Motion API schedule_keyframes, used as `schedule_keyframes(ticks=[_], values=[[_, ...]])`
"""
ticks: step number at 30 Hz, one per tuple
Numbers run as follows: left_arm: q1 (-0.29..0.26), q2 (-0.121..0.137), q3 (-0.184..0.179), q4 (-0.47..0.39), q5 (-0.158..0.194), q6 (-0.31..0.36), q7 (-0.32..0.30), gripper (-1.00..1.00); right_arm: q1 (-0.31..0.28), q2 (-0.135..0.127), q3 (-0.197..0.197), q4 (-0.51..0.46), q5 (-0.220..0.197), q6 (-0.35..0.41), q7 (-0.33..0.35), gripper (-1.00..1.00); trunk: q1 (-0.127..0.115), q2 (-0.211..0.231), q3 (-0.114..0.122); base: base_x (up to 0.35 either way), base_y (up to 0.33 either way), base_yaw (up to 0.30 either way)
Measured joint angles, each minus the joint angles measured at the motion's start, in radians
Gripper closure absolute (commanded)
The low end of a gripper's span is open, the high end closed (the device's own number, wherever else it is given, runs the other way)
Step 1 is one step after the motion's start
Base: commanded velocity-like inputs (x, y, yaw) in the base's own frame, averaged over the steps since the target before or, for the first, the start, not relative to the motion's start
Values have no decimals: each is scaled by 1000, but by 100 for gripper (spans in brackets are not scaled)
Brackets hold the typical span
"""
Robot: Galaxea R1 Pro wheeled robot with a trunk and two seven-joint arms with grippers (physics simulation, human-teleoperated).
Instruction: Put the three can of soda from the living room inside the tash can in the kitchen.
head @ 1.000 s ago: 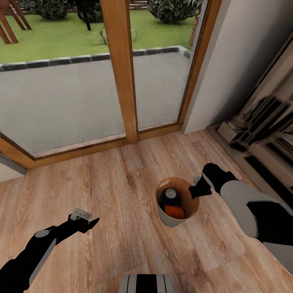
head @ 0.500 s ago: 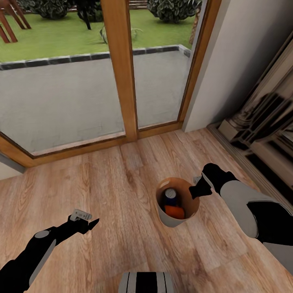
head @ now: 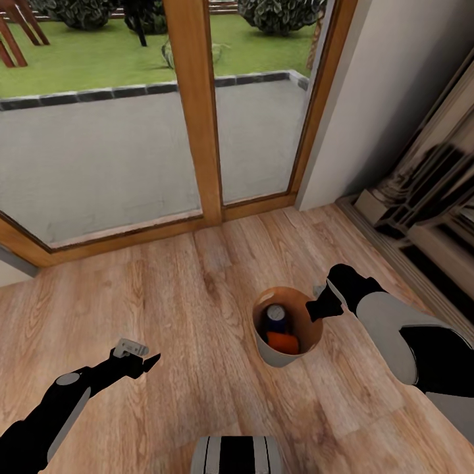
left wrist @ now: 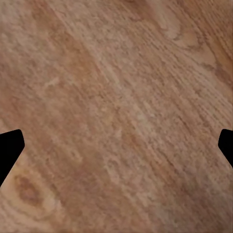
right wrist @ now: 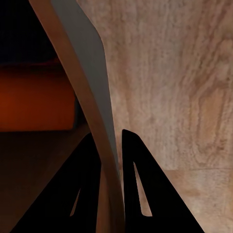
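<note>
A: Where does the bin (head: 288, 327) stand, and how is it held?

B: On the wood floor (head: 197, 309), just beside the right gripper (head: 320, 307). In the right wrist view its two dark fingers (right wrist: 138, 179) are pressed on either side of the bin's thin wall (right wrist: 92, 92), one inside the rim, one outside. My reading: the pinch steadies the bin or readies it for carrying

A: The cans?

B: Inside the bin, next to the gripper, a blue can (head: 276, 317) with a silver top stands beside an orange can (head: 282, 342) lying lower. A third can I cannot make out; it may be hidden beneath

A: Materials?

B: Bin: round, tapered, pale grey outside, brown wood tone inside. Floor: planks, visible grain and knots

A: Left gripper (head: 139, 356)?

B: Well apart from the bin, over bare floor, fingertips (left wrist: 9, 148) spread wide, holding nothing. Beyond, a wood-framed glass door (head: 197, 112) onto a patio
</note>
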Motion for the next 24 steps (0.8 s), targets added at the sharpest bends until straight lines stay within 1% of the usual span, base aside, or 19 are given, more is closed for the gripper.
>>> schedule_keyframes(ticks=[4,15,22,24], values=[[0,0,0,0,2,0,-2,-100,0,0,-1,0,-1,0,0,100,0,0,0,0,0,0],[0,0,0,0,0,0,-1,-100,0,0,-1,0,0,0,0,100,42,-77,-34,0,0,0],[0,0,0,0,3,-1,-3,-100,0,0,0,0,0,0,0,100,42,-77,-34,0,0,0],[1,0,0,0,3,-1,-2,-100,-10,0,9,3,-9,14,1,100,49,-91,-40,0,0,0]])
